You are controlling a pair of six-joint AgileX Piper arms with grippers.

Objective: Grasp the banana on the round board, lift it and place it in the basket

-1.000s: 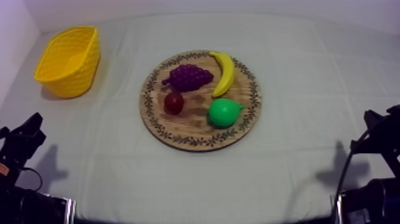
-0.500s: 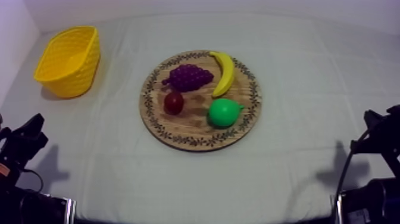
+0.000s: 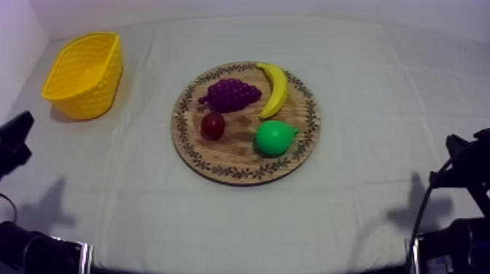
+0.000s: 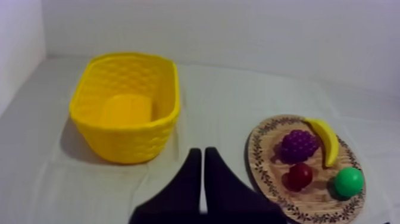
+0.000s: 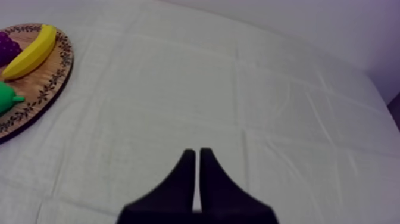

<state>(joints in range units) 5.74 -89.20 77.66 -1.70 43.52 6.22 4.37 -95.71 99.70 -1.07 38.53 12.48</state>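
Observation:
The yellow banana (image 3: 274,89) lies on the far right part of the round wooden board (image 3: 237,153), beside the purple grapes (image 3: 231,94). The yellow basket (image 3: 82,74) stands at the far left of the table with nothing inside. My left gripper (image 3: 16,135) hangs at the left edge, well short of the board. In the left wrist view its fingers (image 4: 198,152) lie together as a narrow wedge, facing the basket (image 4: 127,107) and the banana (image 4: 324,140). My right gripper (image 5: 194,153) is shut on nothing over bare cloth, far from the banana (image 5: 30,53).
A small red fruit (image 3: 213,125) and a green pear (image 3: 275,137) share the board's near half. My right arm (image 3: 463,157) rests low at the right edge. Walls close off the table's far and left sides.
My left gripper has lifted and shifted towards the left edge of the top view. The right arm and the fruit have not moved.

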